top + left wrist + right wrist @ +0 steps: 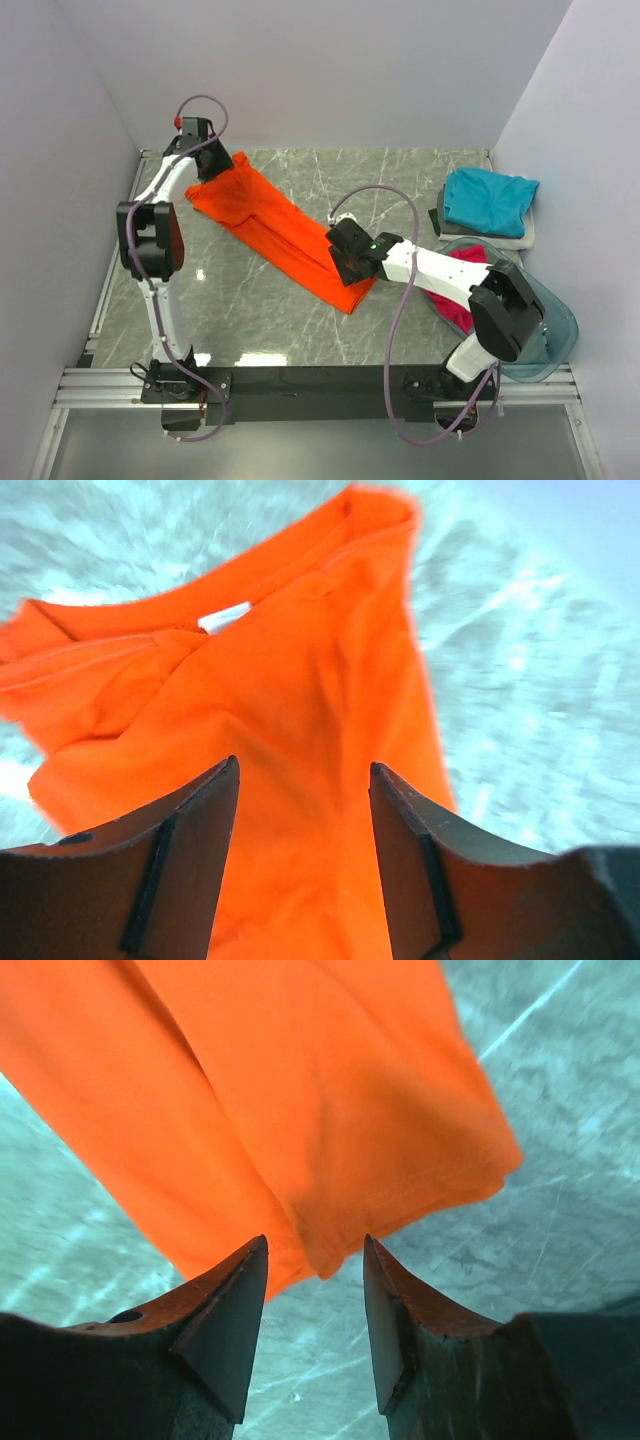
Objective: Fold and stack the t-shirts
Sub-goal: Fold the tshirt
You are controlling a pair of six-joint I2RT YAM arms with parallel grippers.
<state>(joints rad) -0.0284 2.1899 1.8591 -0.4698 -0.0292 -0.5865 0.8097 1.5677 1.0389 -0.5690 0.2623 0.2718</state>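
Observation:
The orange t-shirt [270, 225] lies in a long diagonal band on the marble table, collar end far left, hem end near the middle. My left gripper [213, 160] is open above the collar end; the left wrist view shows orange cloth [300, 680] with its white label between the spread fingers. My right gripper [343, 262] is open over the hem end; the hem [330, 1110] lies just beyond its fingertips. A teal t-shirt [488, 200] lies folded on a pale whitish one [522, 240] at the far right. A magenta-pink t-shirt [455, 300] sits in the tub.
A clear bluish plastic tub [545, 330] stands at the near right, partly under my right arm. Grey walls close in the table on the left, back and right. The marble table [260, 310] shows in front of the orange shirt.

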